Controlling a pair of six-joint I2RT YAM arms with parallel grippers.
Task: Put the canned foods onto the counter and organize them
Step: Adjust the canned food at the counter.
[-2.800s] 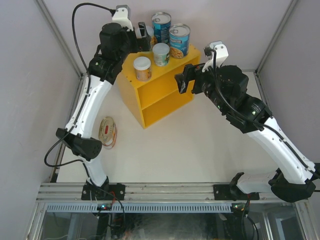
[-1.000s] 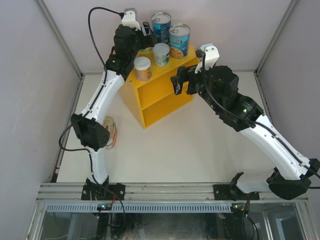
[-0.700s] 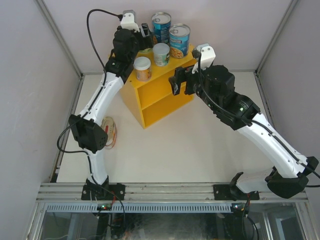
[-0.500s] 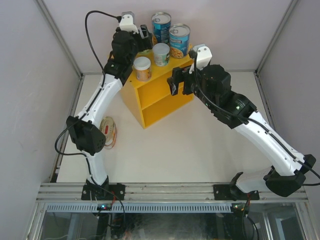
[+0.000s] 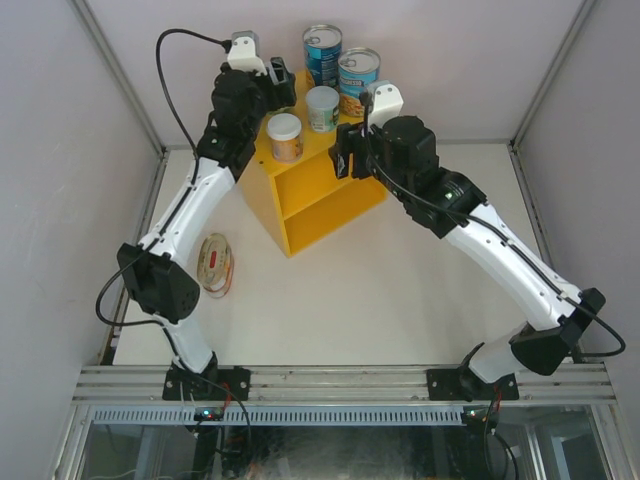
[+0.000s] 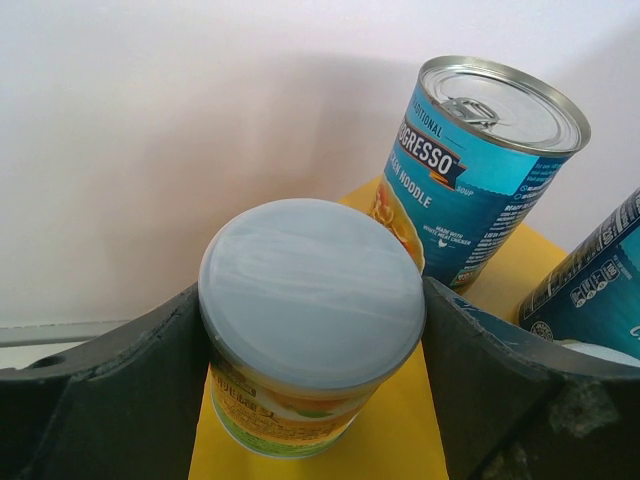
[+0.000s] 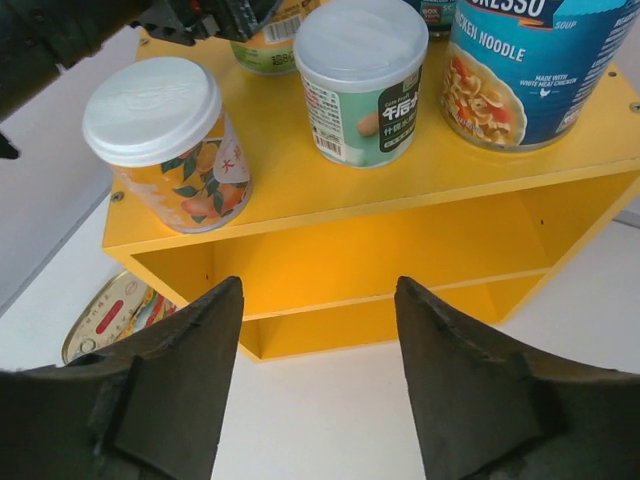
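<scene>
My left gripper [image 6: 312,300] is shut on a small pale-lidded can [image 6: 310,290] with an orange and green label, held just above the back left of the yellow counter [image 5: 320,195]. Two tall blue-labelled cans [image 5: 322,50] [image 5: 358,78] stand at the counter's back. In front of them stand a small green-labelled can [image 7: 360,75] and a small orange-labelled can [image 7: 165,140]. A flat oval tin [image 5: 215,262] lies on the table, left of the counter. My right gripper [image 7: 318,290] hangs open before the counter's front, with nothing between its fingers.
The counter's inner shelf [image 7: 400,290] shows nothing on it. White walls and a metal frame [image 5: 120,80] close in the table on three sides. The left arm's elbow [image 5: 155,285] hangs near the oval tin.
My right gripper has moved left and down along the counter's front, its jaws narrowing a little. The left gripper has moved slightly down and closed on the can.
</scene>
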